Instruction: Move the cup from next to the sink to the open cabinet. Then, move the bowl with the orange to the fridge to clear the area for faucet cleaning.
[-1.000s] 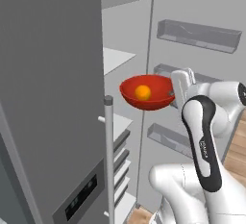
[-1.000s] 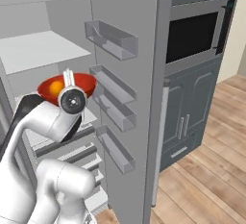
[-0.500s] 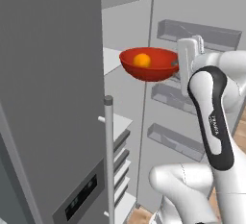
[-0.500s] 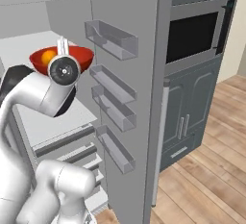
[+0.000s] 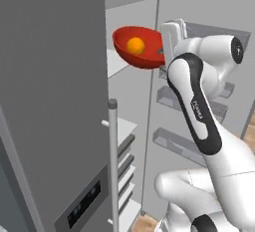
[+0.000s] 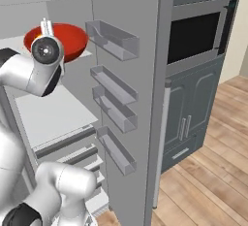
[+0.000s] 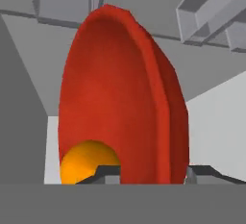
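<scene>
The two-finger gripper (image 7: pixel 146 172) has its small dark finger tips (image 7: pixel 103 171) standing on either side of the rim of the wide, shallow, glossy red bowl (image 5: pixel 138 47). One tip is inside the bowl, beside the small round orange fruit (image 5: pixel 135 45), and the other is outside the wall. If the tips press on the rim or stand a little off it, I cannot tell from these pictures.

The bowl is tilted, with its open side turned toward the left base camera, and the orange lies on its inner wall. In the hand view the orange (image 7: pixel 88 163) sits at the lowest part of the bowl (image 7: pixel 120 112), close to the inner tip.

The white arm (image 5: pixel 199 116) is raised high. Its forearm goes up steeply and the wrist bends over, so the hand meets the bowl from the side at the height of the upper part of the tall grey fridge (image 5: pixel 55 101). The bowl is in front of the open fridge, not yet over the pale upper shelf (image 6: pixel 48 116). In the right base view the bowl (image 6: pixel 68 38) shows behind the round end of the wrist, near the clear bins (image 6: pixel 114 38) of the open fridge door.
</scene>
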Controlling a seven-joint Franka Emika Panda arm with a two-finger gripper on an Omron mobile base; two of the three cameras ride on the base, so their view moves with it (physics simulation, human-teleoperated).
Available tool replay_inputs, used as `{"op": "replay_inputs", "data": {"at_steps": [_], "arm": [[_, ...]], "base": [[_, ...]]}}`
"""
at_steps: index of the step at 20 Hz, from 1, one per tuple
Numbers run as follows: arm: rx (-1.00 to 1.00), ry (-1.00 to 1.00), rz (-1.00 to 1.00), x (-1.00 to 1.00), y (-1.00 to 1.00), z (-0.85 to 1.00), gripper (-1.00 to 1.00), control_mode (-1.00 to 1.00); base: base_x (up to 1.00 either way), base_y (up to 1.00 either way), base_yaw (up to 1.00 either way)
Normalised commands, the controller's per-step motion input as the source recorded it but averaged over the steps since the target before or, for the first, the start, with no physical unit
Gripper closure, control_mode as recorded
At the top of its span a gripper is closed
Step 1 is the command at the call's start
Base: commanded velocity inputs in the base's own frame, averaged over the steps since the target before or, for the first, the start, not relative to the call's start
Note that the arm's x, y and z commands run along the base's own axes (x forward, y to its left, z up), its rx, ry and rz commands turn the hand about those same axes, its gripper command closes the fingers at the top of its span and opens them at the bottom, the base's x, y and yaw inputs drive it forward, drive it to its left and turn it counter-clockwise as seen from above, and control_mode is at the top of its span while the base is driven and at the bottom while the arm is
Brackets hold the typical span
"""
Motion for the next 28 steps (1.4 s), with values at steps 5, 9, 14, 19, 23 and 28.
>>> {"op": "replay_inputs", "data": {"at_steps": [5,9,14,19,23,28], "arm": [[-0.05,0.0,0.0,0.9,0.74,0.01,1.0,-1.0],[0.0,0.1,0.01,0.55,0.32,0.11,1.0,-1.0],[0.0,0.12,0.0,0.3,0.01,-0.07,1.0,-1.0],[0.0,0.26,0.0,0.3,0.03,-0.34,1.0,-1.0],[-0.06,0.08,0.0,0.57,0.27,-0.01,1.0,-1.0],[-0.14,0.0,0.0,0.52,0.48,0.0,1.0,-1.0]], "base": [[0.0,0.0,0.0],[0.0,0.0,0.0],[0.0,0.0,0.0],[0.0,0.0,0.0],[0.0,0.0,0.0],[0.0,0.0,0.0]]}}
